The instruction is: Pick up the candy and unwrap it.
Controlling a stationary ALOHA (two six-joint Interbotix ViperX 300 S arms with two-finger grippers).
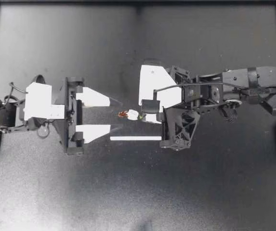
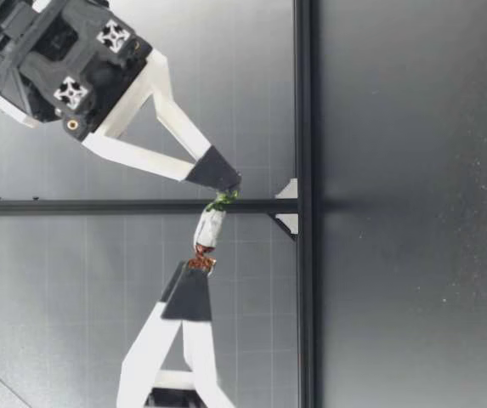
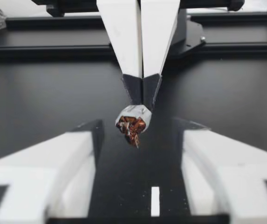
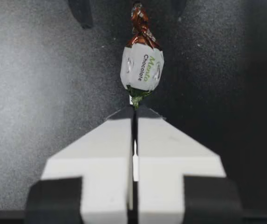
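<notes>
A small candy [image 1: 132,114] in a white wrapper with a brown twist and a green twist hangs above the table between my two arms. My right gripper [image 1: 142,117] is shut on its green twist [image 4: 134,99], so the candy [image 4: 142,67] sticks out ahead of the fingertips. My left gripper [image 1: 117,114] faces it, open, with its fingers [image 3: 63,161] wide on both sides. The brown twist [image 3: 132,127] lies level with the left fingertips, untouched. In the low view the candy [image 2: 209,228] spans from my right gripper [image 2: 224,180] to my left gripper [image 2: 194,282].
A thin white strip [image 1: 135,138] lies flat on the dark table just in front of the grippers. Black frame rails [image 1: 138,3] run along the table's edges.
</notes>
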